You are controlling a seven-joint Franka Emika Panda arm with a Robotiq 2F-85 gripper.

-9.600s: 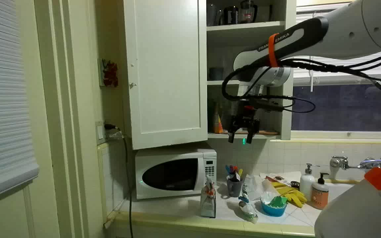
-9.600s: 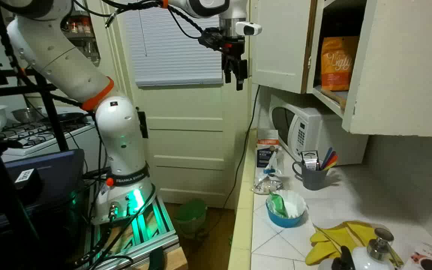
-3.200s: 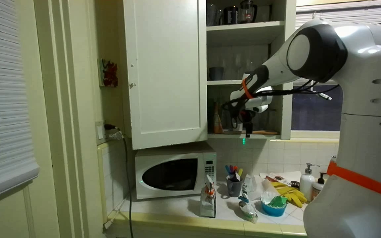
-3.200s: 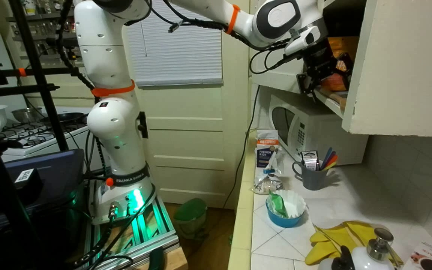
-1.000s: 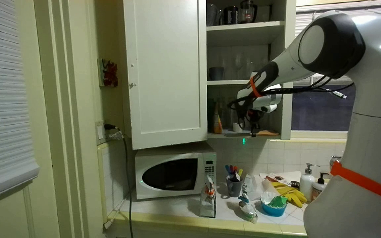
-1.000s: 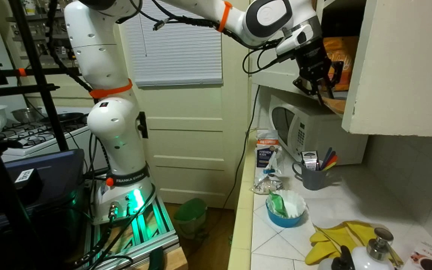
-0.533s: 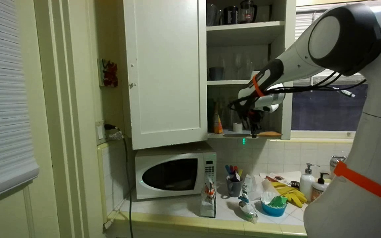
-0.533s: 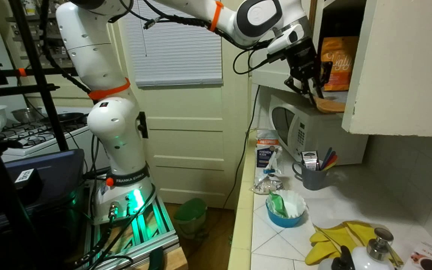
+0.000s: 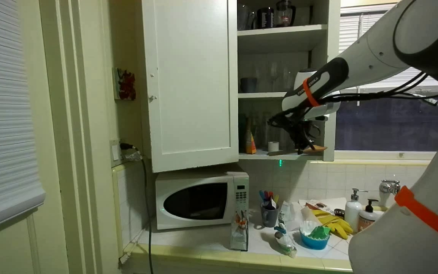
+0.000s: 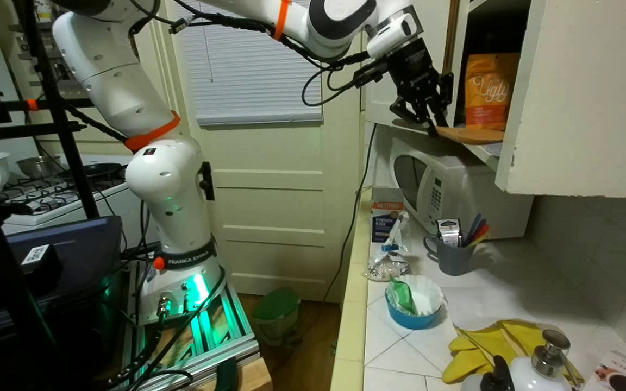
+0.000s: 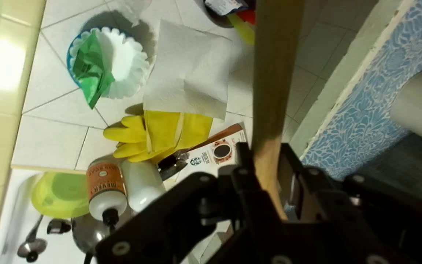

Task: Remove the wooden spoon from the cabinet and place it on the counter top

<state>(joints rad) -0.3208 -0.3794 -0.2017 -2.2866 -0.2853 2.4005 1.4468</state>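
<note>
The wooden spoon (image 11: pixel 275 73) runs lengthwise between the fingers of my gripper (image 11: pixel 266 148), which is shut on it. In an exterior view its tan broad end (image 10: pixel 473 136) sticks out from the fingertips in front of the bottom shelf of the cabinet (image 10: pixel 579 98). An exterior view shows the spoon (image 9: pixel 315 148) roughly level, with its darker end on the other side of the gripper (image 9: pixel 305 150). In the wrist view the spoon lies beyond the shelf edge, over the counter top (image 10: pixel 514 301). The cabinet door (image 9: pixel 194 83) stands open.
An orange bag (image 10: pixel 489 92) and a white roll (image 9: pixel 273 146) stand on the bottom shelf. Below are the microwave (image 9: pixel 200 201), a grey mug (image 10: pixel 454 255), a blue bowl (image 10: pixel 413 315), yellow gloves (image 10: pixel 500 342) and soap bottles (image 11: pixel 106 187).
My gripper came from outside to the shelf and closed on the wooden spoon. Over the last second it has drawn back out from the cabinet, and the spoon has come out with it.
</note>
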